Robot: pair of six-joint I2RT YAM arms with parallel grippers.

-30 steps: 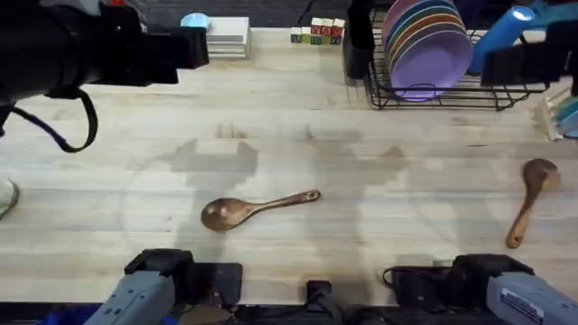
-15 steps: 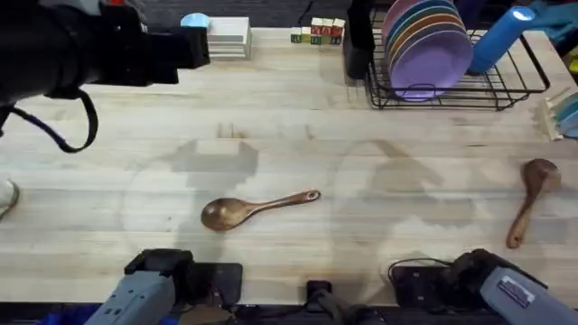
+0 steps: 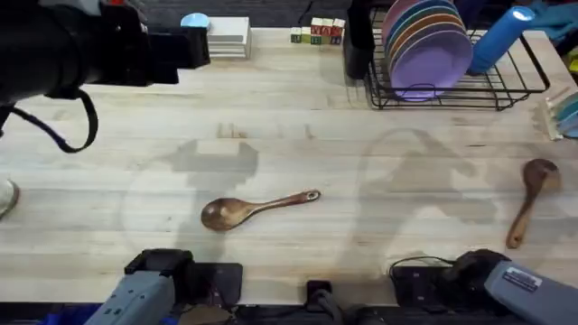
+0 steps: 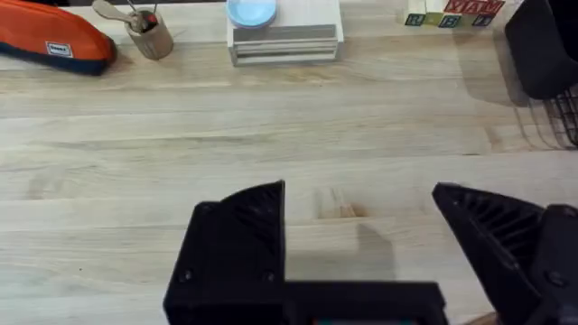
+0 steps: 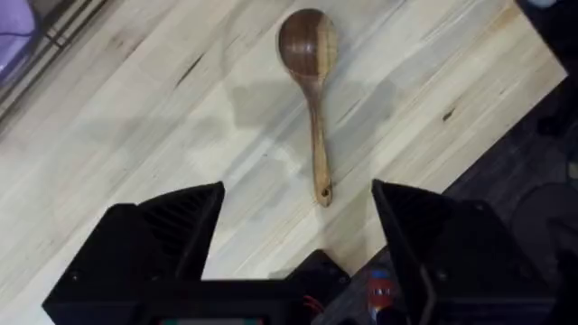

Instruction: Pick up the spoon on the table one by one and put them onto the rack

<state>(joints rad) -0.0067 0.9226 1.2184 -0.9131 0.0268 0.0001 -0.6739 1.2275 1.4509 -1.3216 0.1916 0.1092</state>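
From overhead I have two spoons lying flat on the table [image 3: 298, 108]: a dark glossy spoon [image 3: 256, 208] near the middle of the front half, bowl toward the left arm's side, and a second spoon [image 3: 528, 199] far out by the right edge, bowl away from me and handle toward me. The rack [image 3: 452, 86] sits at the far right with its coloured plates [image 3: 424, 41] upright and a black utensil cup [image 3: 358, 41] at its left end; a blue object [image 3: 498, 36] leans over the rack's right part (I can't tell what it is). My right wrist view gives me what the overhead cannot: the right gripper [image 5: 298, 239] has its fingers spread wide with nothing between them, hanging above the right-hand spoon, whose handle end points at the gap. My left wrist view shows the left gripper [image 4: 361, 244] equally wide and empty over bare planks, and beyond it a white stacked tray stand [image 4: 284, 36] with a pale blue dish on top, a small tan cup [image 4: 152, 36] of thin utensils, an orange pouch [image 4: 54, 45] whose label is too small to read, and lettered blocks [image 4: 452, 13], also unreadable. Overhead, the left arm [image 3: 81, 50] looms dark across the far left corner, covering that pouch and cup.
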